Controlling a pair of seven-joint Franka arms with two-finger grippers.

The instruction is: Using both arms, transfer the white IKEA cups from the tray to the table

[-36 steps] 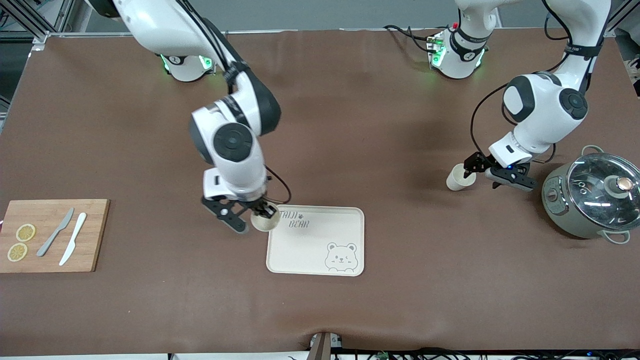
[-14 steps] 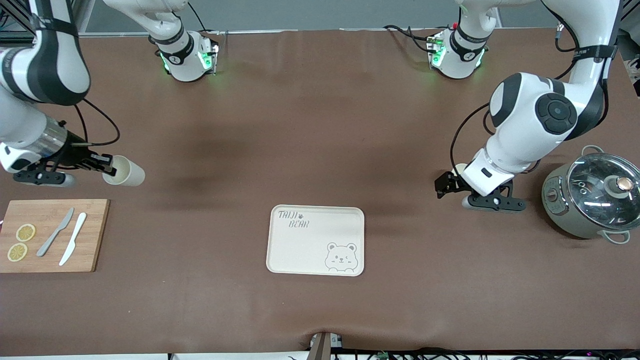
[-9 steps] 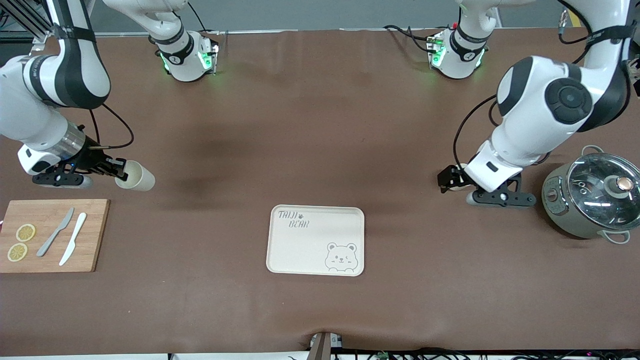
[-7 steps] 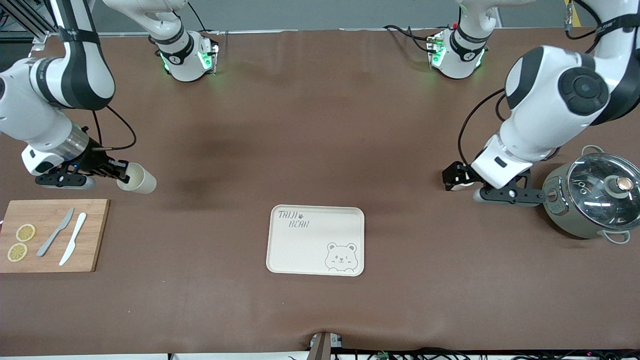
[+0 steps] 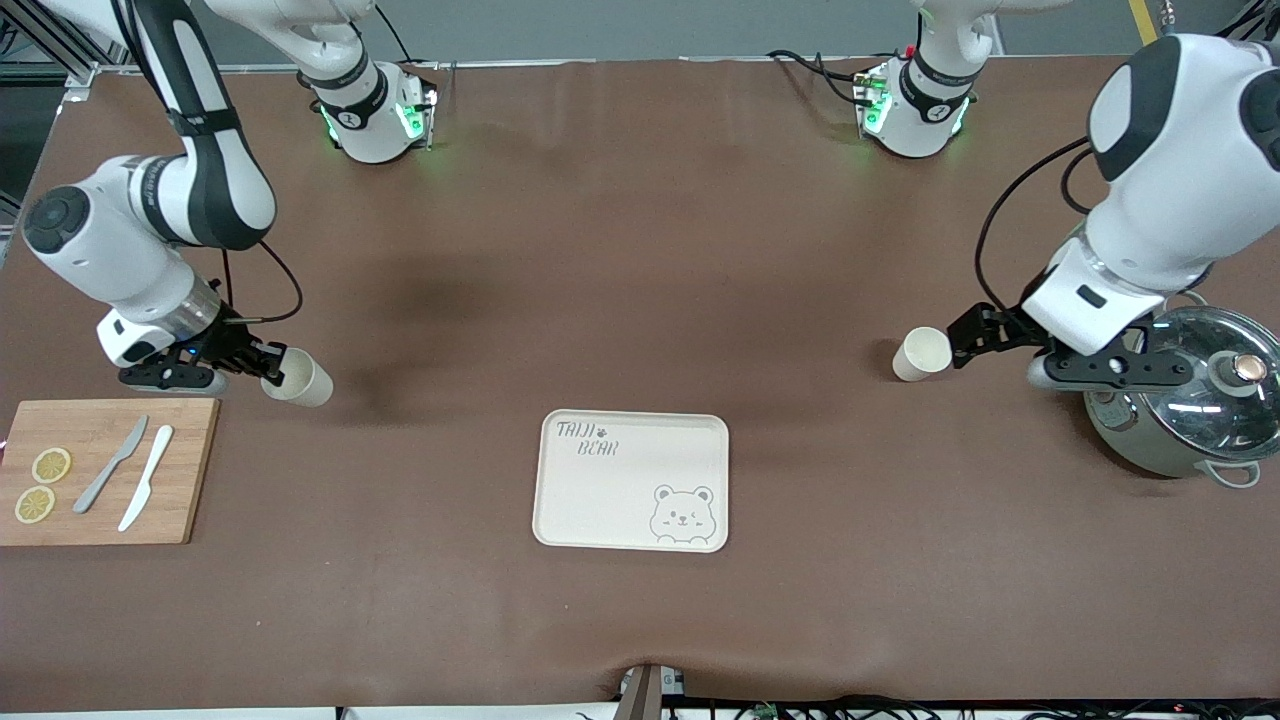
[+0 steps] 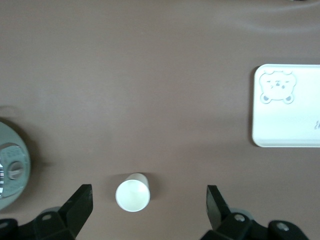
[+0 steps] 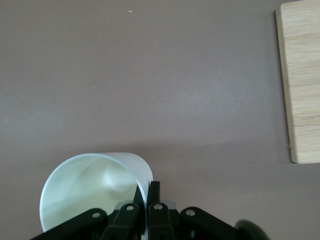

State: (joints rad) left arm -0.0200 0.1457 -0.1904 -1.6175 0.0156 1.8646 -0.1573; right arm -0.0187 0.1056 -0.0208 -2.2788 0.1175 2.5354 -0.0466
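One smooth, tapered cream-white cup (image 5: 297,377) is pinched by its rim in the closed right gripper (image 5: 268,366), over the matte brown table (image 5: 640,250) by the wooden board (image 5: 100,470). Its plain round-rimmed twin (image 5: 921,353) stands upright beside the wide-open, empty left gripper (image 5: 1000,345), near the grey-green glass-lidded pot (image 5: 1190,400).

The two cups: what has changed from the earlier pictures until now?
The right hand carried its cup from the tray toward the cutting board, still pinching its rim. The left hand pulled back open from the standing cup. Tray, board and pot stayed.
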